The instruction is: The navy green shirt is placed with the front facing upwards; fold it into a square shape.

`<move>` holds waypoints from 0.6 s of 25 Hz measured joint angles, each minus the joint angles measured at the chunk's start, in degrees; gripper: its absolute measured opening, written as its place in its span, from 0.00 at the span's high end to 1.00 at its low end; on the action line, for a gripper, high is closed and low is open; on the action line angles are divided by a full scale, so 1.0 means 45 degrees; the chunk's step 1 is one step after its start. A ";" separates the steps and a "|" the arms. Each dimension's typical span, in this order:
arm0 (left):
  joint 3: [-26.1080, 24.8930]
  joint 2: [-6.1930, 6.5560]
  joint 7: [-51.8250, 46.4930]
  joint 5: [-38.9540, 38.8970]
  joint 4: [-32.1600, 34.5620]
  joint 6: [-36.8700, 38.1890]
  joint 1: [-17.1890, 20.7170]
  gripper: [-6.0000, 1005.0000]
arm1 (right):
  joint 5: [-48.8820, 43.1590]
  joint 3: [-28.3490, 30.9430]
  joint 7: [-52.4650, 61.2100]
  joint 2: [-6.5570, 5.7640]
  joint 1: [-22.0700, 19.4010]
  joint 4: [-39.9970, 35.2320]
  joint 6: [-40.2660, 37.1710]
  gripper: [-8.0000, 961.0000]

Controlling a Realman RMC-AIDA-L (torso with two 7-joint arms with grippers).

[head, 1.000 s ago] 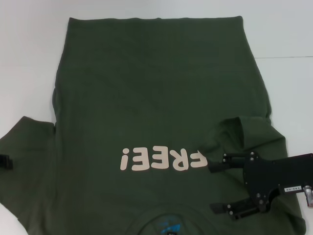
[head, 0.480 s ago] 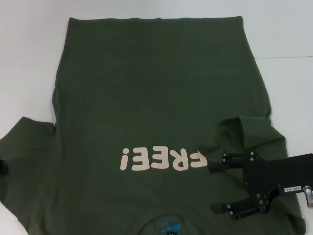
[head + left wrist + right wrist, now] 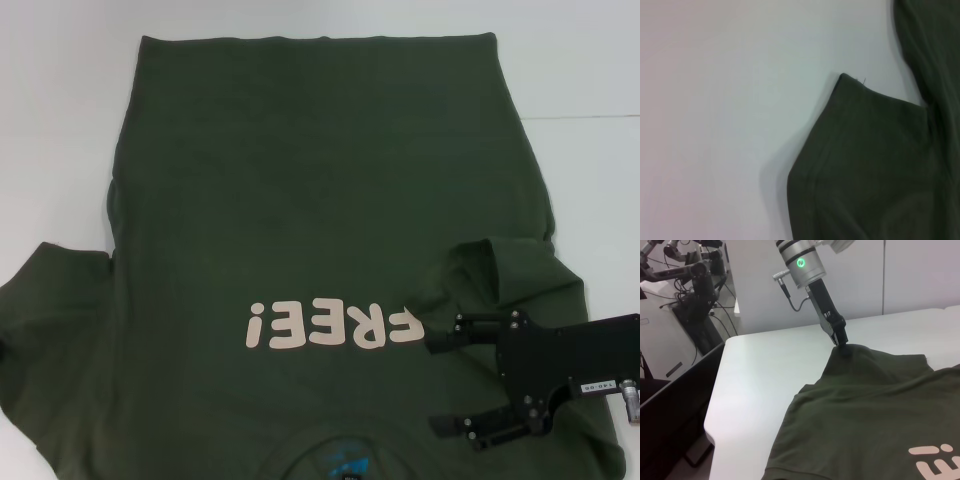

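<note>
the large dark olive-green short-sleeved cotton shirt (image 3: pixel 320 250) lies spread on the white table (image 3: pixel 580 80), front side up, with pale pinkish-cream "free!" lettering (image 3: pixel 330 325) on the chest and a small blue mark (image 3: pixel 345 462) inside the collar at the near edge. its hem is at the far side of the table. the sleeve on the robot's right side is folded inwards over the body of the shirt, just beside the lettering.

the black right gripper (image 3: pixel 440 385) is above the shirt near this folded sleeve; its two fingers stand well apart and there is no cloth between them.

the left gripper (image 3: pixel 842 347) is at the other sleeve, at the table's left side. its tip is touching the cloth, which rises there in a small peak, so the narrow jaws seem to be closing on the sleeve's edge.
</note>
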 joint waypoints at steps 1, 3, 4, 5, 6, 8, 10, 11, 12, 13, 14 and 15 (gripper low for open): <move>0.0047 -0.0007 0.0001 0.0000 0.0027 0.0000 0.0004 0.80 | 0.0000 0.0000 0.0000 0.0005 0.0000 0.0000 -0.0001 0.05; 0.0093 -0.0013 -0.0001 0.0003 0.0141 -0.0010 0.0042 0.88 | 0.0000 0.0000 -0.0001 0.0005 0.0000 -0.0002 0.0000 0.05; 0.0099 -0.0013 -0.0017 0.0005 0.0259 -0.0042 0.0086 0.91 | 0.0000 0.0000 -0.0002 0.0004 0.0000 -0.0002 0.0005 0.05; 0.0097 -0.0011 -0.0036 0.0006 0.0346 -0.0069 0.0133 0.95 | 0.0000 0.0000 -0.0004 0.0005 0.0000 0.0003 0.0012 0.05; 0.0055 0.0006 -0.0065 0.0008 0.0459 -0.0136 0.0193 0.99 | -0.0001 0.0000 -0.0007 0.0005 0.0000 0.0018 0.0018 0.05; -0.0018 0.0035 -0.0092 0.0011 0.0600 -0.0212 0.0279 0.99 | 0.0000 0.0000 -0.0016 0.0005 0.0000 0.0055 0.0019 0.05; -0.0048 0.0053 -0.0094 0.0015 0.0679 -0.0299 0.0320 0.98 | 0.0000 0.0000 -0.0026 0.0005 0.0000 0.0078 0.0022 0.05; -0.0049 0.0058 -0.0096 0.0017 0.0714 -0.0365 0.0341 0.98 | -0.0001 0.0000 -0.0029 0.0004 0.0000 0.0084 0.0023 0.05; -0.0049 0.0060 -0.0097 0.0019 0.0721 -0.0431 0.0355 0.98 | -0.0001 0.0000 -0.0031 0.0005 0.0000 0.0084 0.0024 0.05; -0.0053 0.0060 -0.0098 0.0020 0.0723 -0.0479 0.0363 0.98 | -0.0001 0.0000 -0.0032 0.0005 0.0000 0.0084 0.0025 0.05; -0.0051 0.0060 -0.0094 0.0020 0.0716 -0.0500 0.0366 0.97 | 0.0000 0.0000 -0.0033 0.0005 0.0000 0.0084 0.0027 0.05; -0.0040 0.0060 -0.0090 0.0021 0.0701 -0.0504 0.0362 0.97 | -0.0001 0.0000 -0.0034 0.0005 0.0000 0.0084 0.0027 0.05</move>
